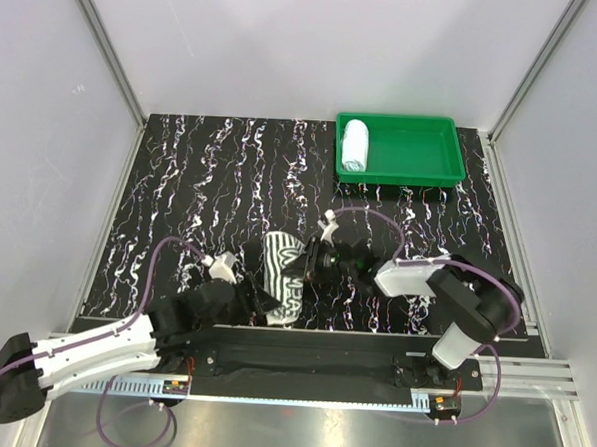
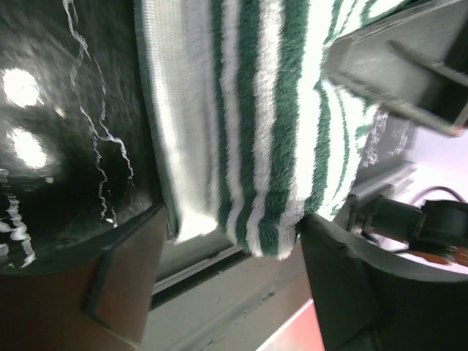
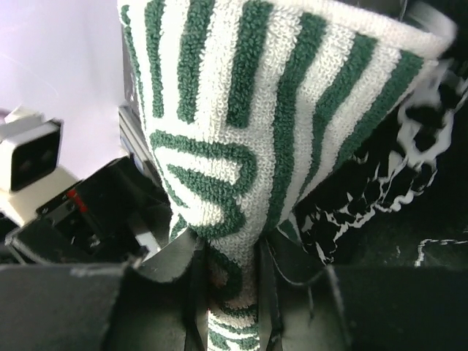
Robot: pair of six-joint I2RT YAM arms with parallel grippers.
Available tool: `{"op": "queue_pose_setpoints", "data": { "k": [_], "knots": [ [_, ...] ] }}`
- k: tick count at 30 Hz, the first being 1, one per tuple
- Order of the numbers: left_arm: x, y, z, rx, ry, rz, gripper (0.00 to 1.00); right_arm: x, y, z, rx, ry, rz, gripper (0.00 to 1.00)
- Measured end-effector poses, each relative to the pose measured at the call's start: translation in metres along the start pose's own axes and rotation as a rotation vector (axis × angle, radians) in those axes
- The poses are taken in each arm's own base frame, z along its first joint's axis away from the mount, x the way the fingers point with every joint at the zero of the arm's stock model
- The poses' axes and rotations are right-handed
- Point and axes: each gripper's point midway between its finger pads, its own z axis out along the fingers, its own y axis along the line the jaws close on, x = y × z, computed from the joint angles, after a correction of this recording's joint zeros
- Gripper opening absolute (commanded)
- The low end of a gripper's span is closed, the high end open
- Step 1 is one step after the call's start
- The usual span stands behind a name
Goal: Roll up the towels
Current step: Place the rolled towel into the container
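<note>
Towels lie well apart. The striped towel [image 1: 284, 278], dark green on white in the wrist views, is held bunched over the tabletop [image 1: 201, 178] between the two arms. The pale towel [image 1: 355, 144] lies rolled at the left end of the green tray [image 1: 412, 154], far beyond both end effectors at the back right.

The right end effector [image 1: 301, 264] is clamped on the striped towel. In its wrist view the cloth is squeezed narrow between the fingers [image 3: 191, 307] and fans out wide beyond their tips.

The left end effector [image 1: 257, 299] stands open at the striped towel's near side, facing the right one across the cloth. Its wrist view shows its two fingers [image 2: 124, 285] spread wide, with the towel's hemmed edge lying in the gap between them. The cloth brushes the finger on the right of that view and stays just apart from the other.
</note>
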Motion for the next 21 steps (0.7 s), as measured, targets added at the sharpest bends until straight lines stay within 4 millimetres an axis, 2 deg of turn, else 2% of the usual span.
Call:
{"op": "queue_pose_setpoints", "data": {
  "k": [1, 2, 3, 10, 14, 21],
  "knots": [
    [-0.004, -0.002, -0.003, -0.017, -0.007, 0.024, 0.80, -0.007, 0.004, -0.003, 0.006, -0.008, -0.014, 0.13],
    [-0.010, -0.009, -0.008, -0.021, -0.021, 0.052, 0.95, -0.017, 0.008, -0.007, 0.010, -0.024, -0.024, 0.13],
    [-0.015, -0.014, -0.011, -0.023, -0.031, 0.078, 0.99, -0.027, 0.010, -0.012, 0.018, -0.036, -0.029, 0.13],
    [-0.048, -0.042, -0.042, -0.065, -0.103, 0.265, 0.99, -0.124, 0.024, -0.053, 0.081, -0.194, -0.078, 0.13],
    [-0.061, -0.042, -0.050, -0.093, -0.144, 0.342, 0.99, -0.183, 0.033, -0.087, 0.099, -0.265, -0.095, 0.13],
    [-0.076, -0.030, -0.055, -0.161, -0.178, 0.442, 0.99, -0.323, 0.044, -0.162, 0.080, -0.458, -0.126, 0.13]
  ]
}}
